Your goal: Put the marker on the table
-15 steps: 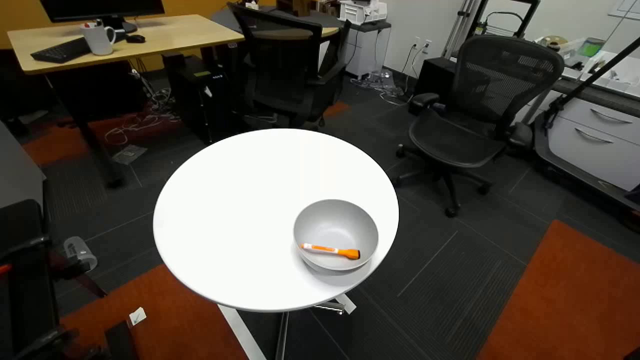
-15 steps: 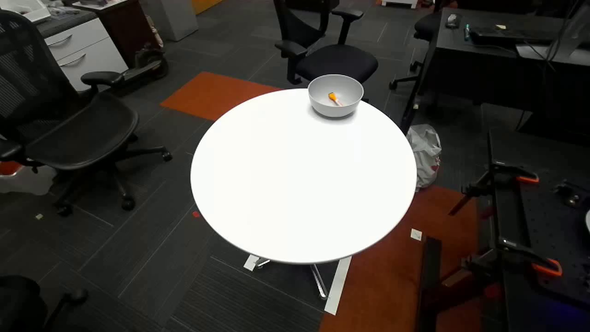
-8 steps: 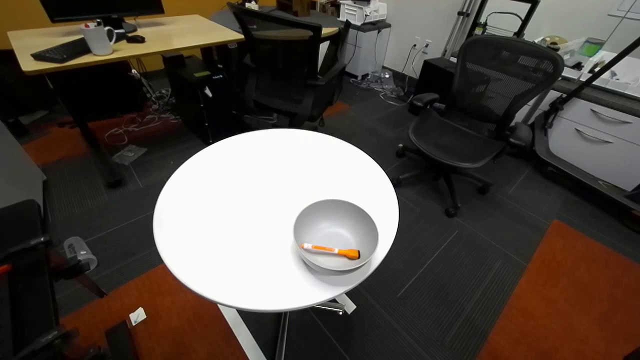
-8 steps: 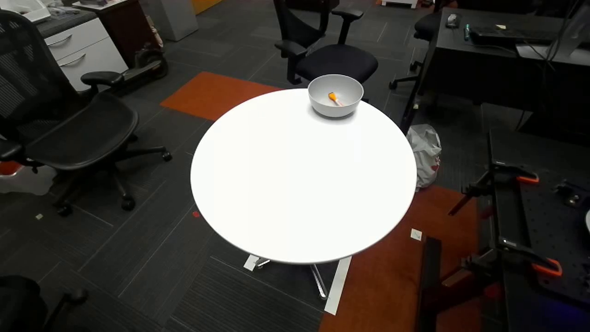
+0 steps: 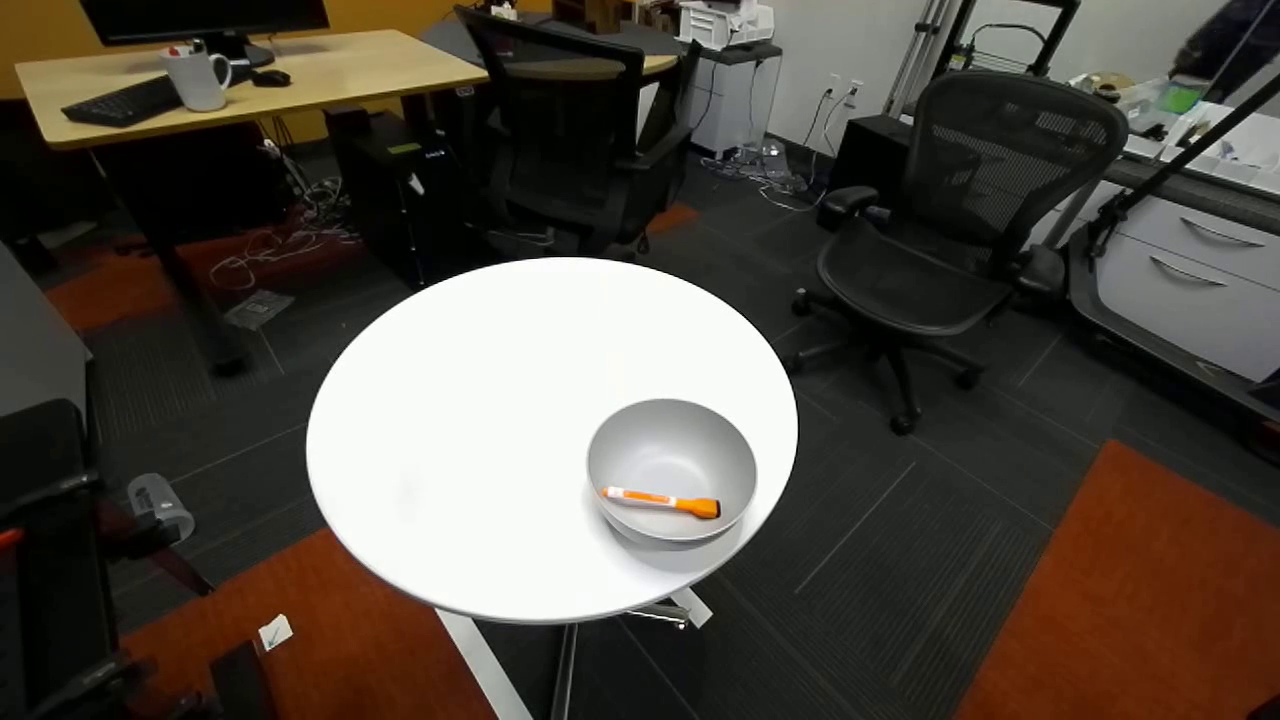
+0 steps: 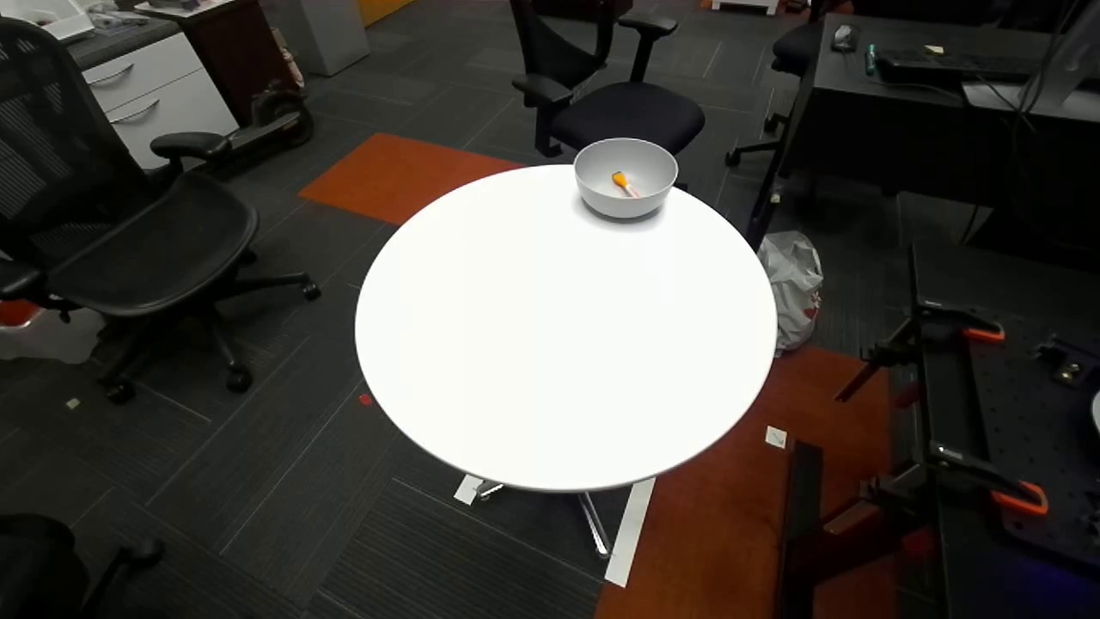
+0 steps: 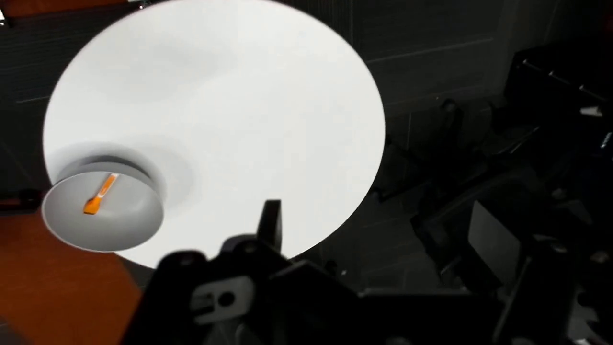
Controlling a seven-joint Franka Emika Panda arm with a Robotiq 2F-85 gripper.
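The marker, orange and white with a dark-tipped orange cap, lies inside a grey bowl. The bowl stands near the edge of the round white table. In an exterior view the marker shows in the bowl at the table's far edge. In the wrist view the marker and bowl are at the left on the table. My gripper is open and empty, its fingers wide apart, well to the right of the bowl. The arm is out of both exterior views.
Black office chairs stand around the table. A wooden desk with a mug and keyboard is behind it. A dark bench with clamps stands beside the table, with a plastic bag on the floor.
A dark shape has appeared at the top right corner of an exterior view. The marker, bowl and table have not moved.
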